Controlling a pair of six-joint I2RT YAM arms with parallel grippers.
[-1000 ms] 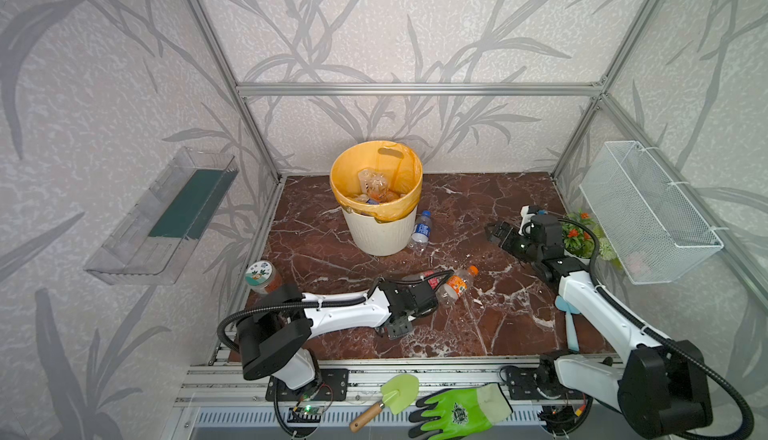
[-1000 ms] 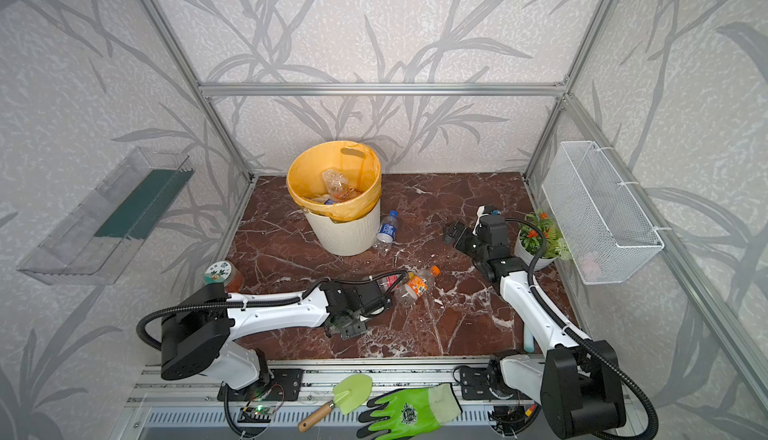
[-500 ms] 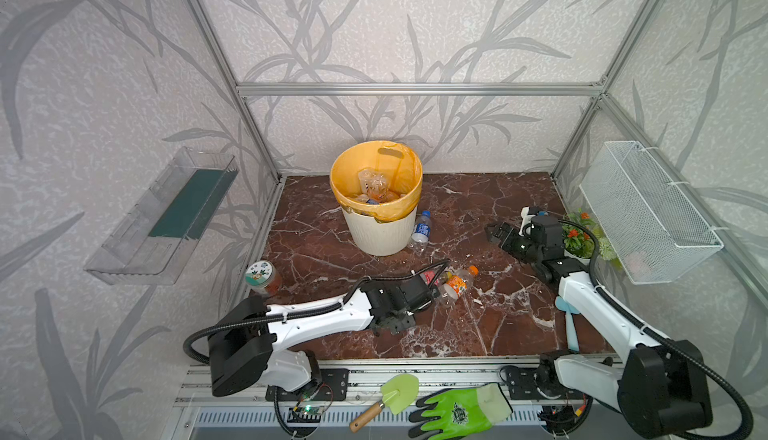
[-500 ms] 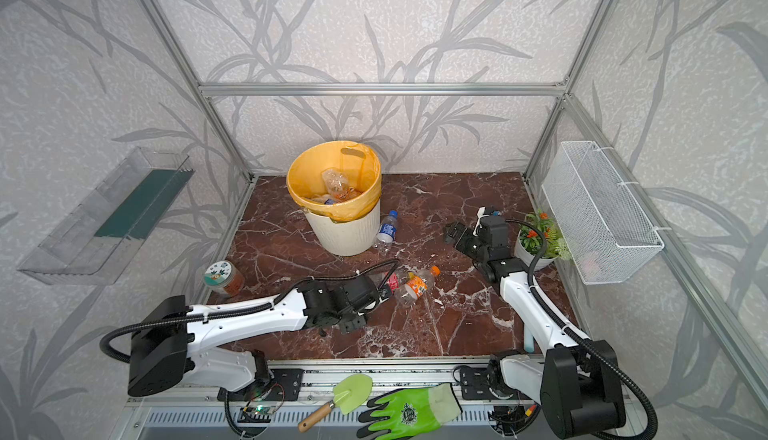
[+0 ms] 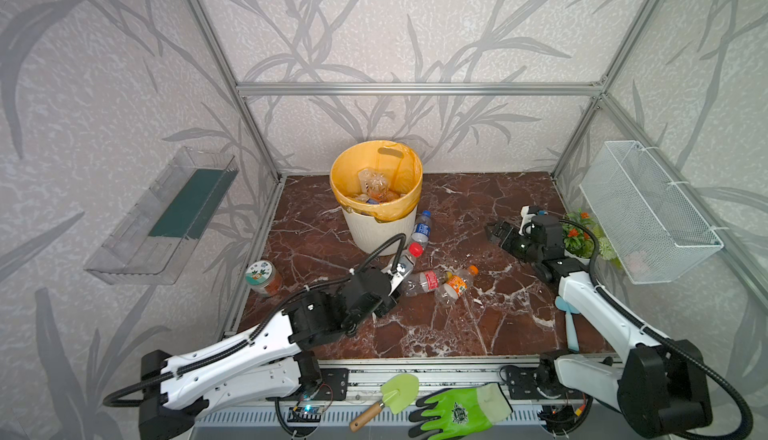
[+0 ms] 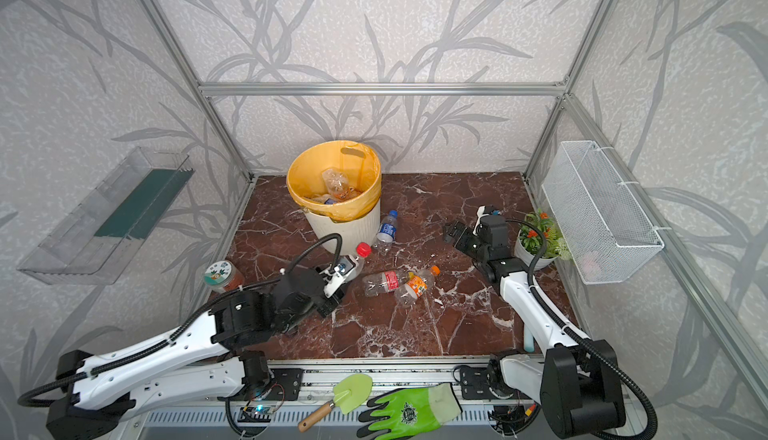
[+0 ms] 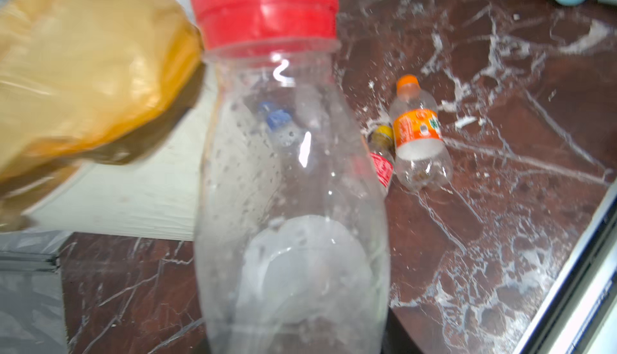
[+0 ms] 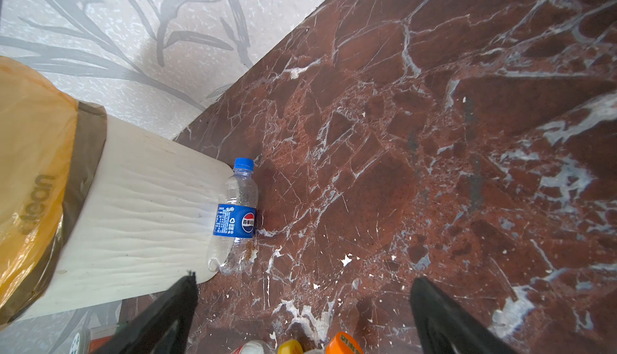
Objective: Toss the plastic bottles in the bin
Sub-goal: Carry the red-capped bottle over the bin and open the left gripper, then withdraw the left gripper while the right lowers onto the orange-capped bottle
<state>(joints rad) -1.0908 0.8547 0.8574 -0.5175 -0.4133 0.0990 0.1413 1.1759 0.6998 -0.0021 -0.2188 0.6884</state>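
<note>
Red-cap bottle (image 5: 409, 259) is clamped in left claw (image 5: 398, 272), cap pointing toward bin (image 5: 376, 232), just beside its wall & not yet over the rim; in the wrist view its clear body (image 7: 290, 185) fills the frame w/ the yellow liner (image 7: 83, 78) close by. Step in hand, as I read it: carry to bin. Next move needs height to clear the rim, then out over the opening & let go. Bin already holds several bottles (image 5: 374, 184). 3 more on the floor: blue-label bottle (image 5: 421, 228) against the bin wall, red-label bottle (image 5: 424, 282) & orange bottle (image 5: 457, 286) lying side by side near left claw. Right claw (image 5: 498, 232) hangs wide & empty, aimed toward blue-label bottle, well apart from it. Around: jar (image 5: 262, 278) at floor edge, plant (image 5: 579, 236), basket (image 5: 648, 213) & tray (image 5: 166, 213) on the walls, trowel (image 5: 390, 394) & glove (image 5: 461, 411) out front, none in the path. Only obstacle is the bin wall itself; thin bottle may slip or crush
</note>
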